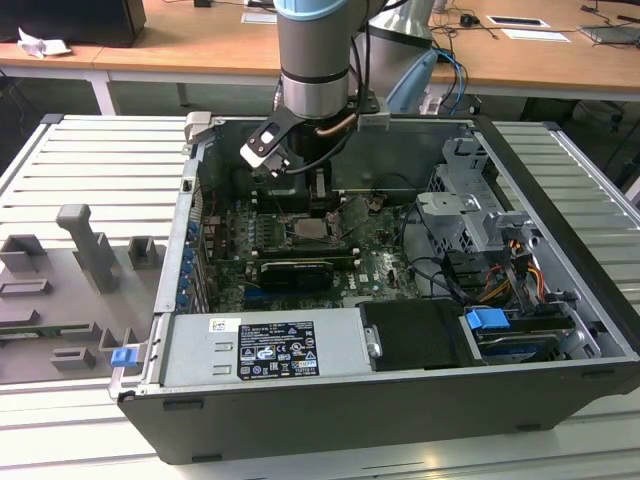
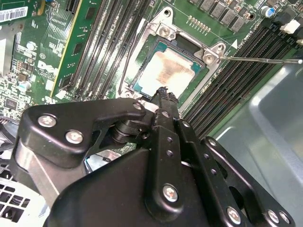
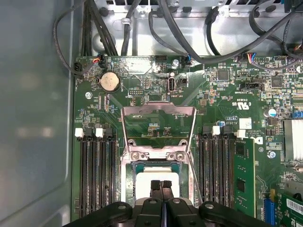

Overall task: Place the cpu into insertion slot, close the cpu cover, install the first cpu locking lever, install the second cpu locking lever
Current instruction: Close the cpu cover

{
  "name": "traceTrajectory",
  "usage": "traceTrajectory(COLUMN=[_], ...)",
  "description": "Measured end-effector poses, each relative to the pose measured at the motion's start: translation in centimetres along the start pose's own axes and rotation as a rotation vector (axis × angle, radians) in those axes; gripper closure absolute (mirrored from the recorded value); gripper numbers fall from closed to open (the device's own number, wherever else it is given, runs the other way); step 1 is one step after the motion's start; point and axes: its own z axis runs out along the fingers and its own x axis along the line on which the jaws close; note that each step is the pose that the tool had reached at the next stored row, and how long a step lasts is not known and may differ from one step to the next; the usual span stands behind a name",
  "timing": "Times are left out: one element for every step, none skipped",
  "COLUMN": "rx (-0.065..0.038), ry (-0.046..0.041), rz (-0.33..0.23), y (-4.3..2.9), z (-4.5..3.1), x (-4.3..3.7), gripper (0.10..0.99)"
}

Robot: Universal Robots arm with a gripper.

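Observation:
The cpu (image 2: 168, 71) (image 3: 150, 172) lies flat in the insertion slot (image 2: 142, 86) on the green motherboard, its silvery-tan top showing. The cpu cover (image 3: 158, 110) stands open, tipped up from its hinge beside the socket. A thin locking lever (image 2: 260, 60) (image 3: 194, 182) sticks out free alongside the socket. My gripper (image 2: 163, 94) (image 3: 161, 187) hangs just above the cpu's edge, shut with its two fingertips together and nothing between them. In the exterior view the gripper (image 1: 318, 200) reaches down into the open computer case over the socket (image 1: 308, 232).
Memory slots (image 3: 94, 175) flank the socket on both sides. A long black expansion card (image 1: 292, 272) lies in front of it, a drive cage (image 1: 470, 200) and cables to the exterior view's right, the power supply (image 1: 265, 345) at the front. A grey fixture (image 1: 80, 260) sits outside the case.

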Motion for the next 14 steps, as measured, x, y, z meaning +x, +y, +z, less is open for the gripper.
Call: traceTrajectory(rx=[0.0, 0.0, 0.0, 0.0, 0.0, 0.0, 0.0, 0.0, 0.0, 0.0, 0.0, 0.0, 0.0, 0.0], ry=[0.0001, 0.0003, 0.0005, 0.0007, 0.001, 0.0012, 0.0011, 0.0011, 0.001, 0.0012, 0.0012, 0.0012, 0.0013, 0.0012], rz=[0.0, 0.0, 0.0, 0.0, 0.0, 0.0, 0.0, 0.0, 0.0, 0.0, 0.0, 0.0, 0.0, 0.0], y=[0.0, 0.0, 0.0, 0.0, 0.0, 0.0, 0.01, 0.01, 0.01, 0.02, 0.02, 0.03, 0.03, 0.03], z=[0.0, -0.01, -0.01, -0.01, -0.02, -0.03, -0.07, -0.11, -0.13, -0.2, -0.24, -0.28, -0.35, -0.38], x=[0.0, 0.0, -0.01, -0.01, -0.01, -0.02, -0.02, -0.02, -0.02, -0.01, -0.01, -0.01, -0.01, -0.01], gripper=[0.98, 0.98, 0.98, 0.98, 0.98, 0.98, 0.98, 0.98, 0.98, 0.98, 0.98, 0.98, 0.98, 0.98])
